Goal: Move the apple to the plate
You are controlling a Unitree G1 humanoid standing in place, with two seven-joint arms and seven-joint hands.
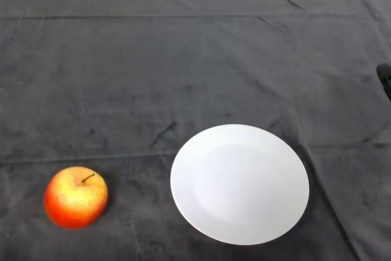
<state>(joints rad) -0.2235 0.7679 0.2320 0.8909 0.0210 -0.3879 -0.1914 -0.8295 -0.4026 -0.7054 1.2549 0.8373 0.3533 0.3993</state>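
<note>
A red and yellow apple (76,197) with a short stem stands upright on the dark cloth at the lower left. To its right, a short gap away, lies a round white plate (239,183) with nothing on it.
The dark cloth (183,71) covers the whole table, with a few creases. A small black object (385,77) pokes in at the right edge. The table's far edge runs along the top of the view.
</note>
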